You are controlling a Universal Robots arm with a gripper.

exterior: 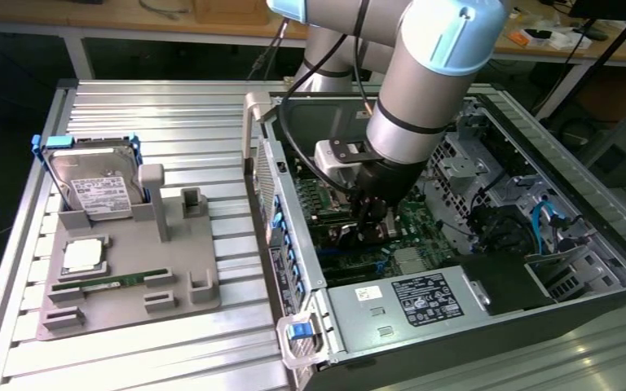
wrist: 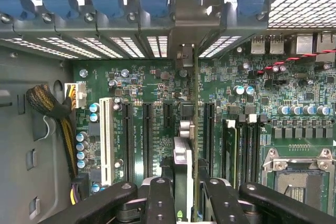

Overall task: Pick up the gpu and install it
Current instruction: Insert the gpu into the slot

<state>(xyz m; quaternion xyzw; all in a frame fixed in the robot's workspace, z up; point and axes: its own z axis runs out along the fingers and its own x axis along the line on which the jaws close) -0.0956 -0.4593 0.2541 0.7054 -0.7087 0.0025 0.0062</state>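
"Down inside the open computer case, exterior view: where's the gripper?"

"Low over the motherboard, arm angled in from above. Hard drive upright in the grey holder on the exterior view's left, well apart from the case. Memory stick lies flat in the same holder."

"Wrist view?"

"Both fingers clamped on the gpu. Card stands on edge over the board, a black slot on either side, far end near the case's rear wall. Seated or not: can't tell."
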